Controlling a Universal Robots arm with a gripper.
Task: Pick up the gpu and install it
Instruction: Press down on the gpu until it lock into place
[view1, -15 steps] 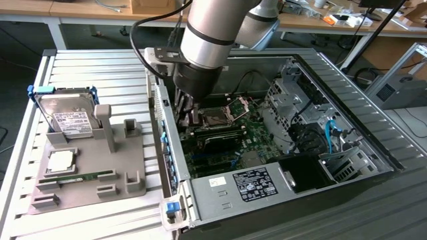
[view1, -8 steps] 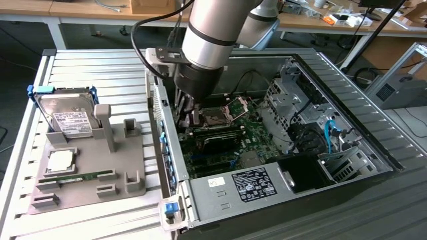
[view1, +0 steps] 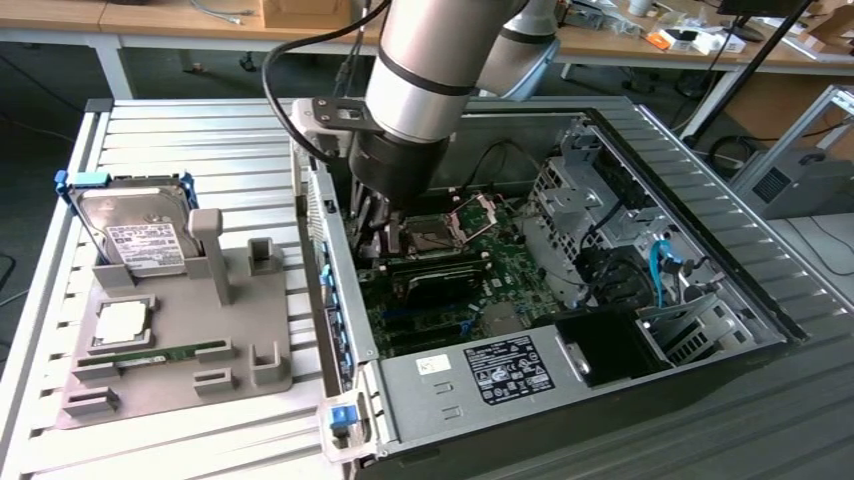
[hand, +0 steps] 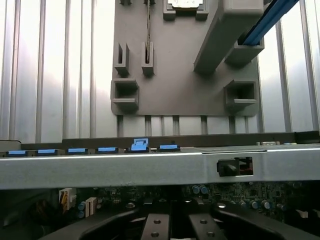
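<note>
Gpu (view1: 363, 222) first: what I take for it is a dark card inside the open computer case, just below and to the exterior view's right of my fingers. It is shadowed there, so I cannot tell whether it is seated in a slot or clear of the board.

My gripper (view1: 378, 205) is drawn all but fully together. In the wrist view its two black fingers (hand: 156, 227) stand side by side with only a narrow dark gap between them. I cannot tell whether the card is pinched in that gap.

Below me lies the green motherboard (view1: 501, 265), with its square metal processor socket (view1: 438, 235) just to the exterior view's right of my fingers. The grey steel case (view1: 441, 385) lies on its side with its lid off, and a row of small blue plastic clips (hand: 140, 146) runs along the wall beside me.

Past that wall, on the exterior view's left, a grey plastic fixture tray (view1: 174, 385) rests on the slatted metal table (view1: 174, 130). It carries an upright silver hard drive with a white label (view1: 134, 235), a flat silver processor chip (view1: 120, 322) and a narrow green RAM stick (view1: 160, 356).
</note>
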